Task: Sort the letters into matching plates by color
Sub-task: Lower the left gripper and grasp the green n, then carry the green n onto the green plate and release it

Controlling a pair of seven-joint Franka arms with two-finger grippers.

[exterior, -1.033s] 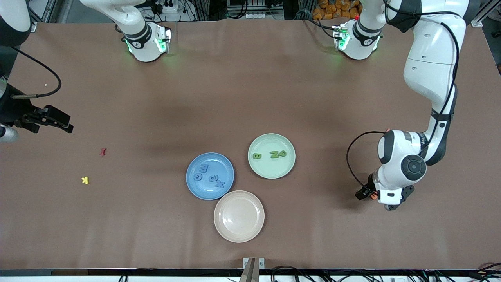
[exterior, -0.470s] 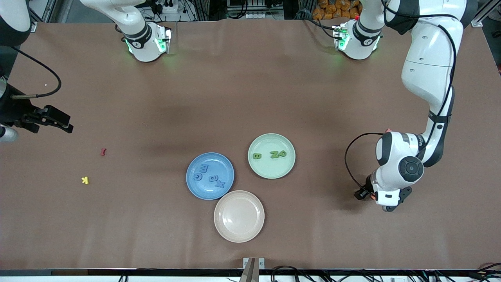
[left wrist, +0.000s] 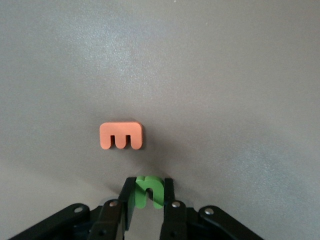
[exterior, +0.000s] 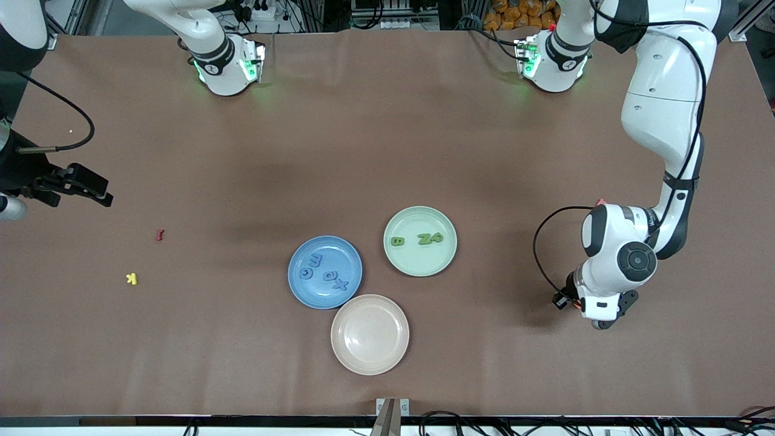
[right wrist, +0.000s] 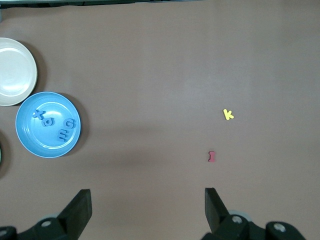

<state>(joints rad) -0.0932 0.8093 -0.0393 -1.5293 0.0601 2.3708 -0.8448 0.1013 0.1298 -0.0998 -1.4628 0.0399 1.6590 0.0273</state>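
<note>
In the left wrist view my left gripper [left wrist: 148, 186] is shut on a small green letter [left wrist: 150, 190], low at the table near the left arm's end. In the front view the left arm's hand [exterior: 602, 303] hides that letter. The mint green plate [exterior: 420, 264] holds three green letters [exterior: 425, 238]. Beside it, nearer the front camera, the blue plate [exterior: 340, 254] holds several blue letters [exterior: 330, 276]. My right gripper [exterior: 97, 191] waits over the right arm's end of the table. Its fingers stand open [right wrist: 147, 200] with nothing between them. The blue plate [right wrist: 35, 141] shows there too.
An orange letter [left wrist: 121, 135] lies on the table just past the left gripper's fingertips. A cream plate [exterior: 369, 357] touches the blue one, nearer the front camera. A red letter [exterior: 160, 234] and a yellow K [exterior: 131, 278] lie near the right arm's end.
My left gripper has closed on the green letter, and its hand shifted slightly. The right arm has not moved.
</note>
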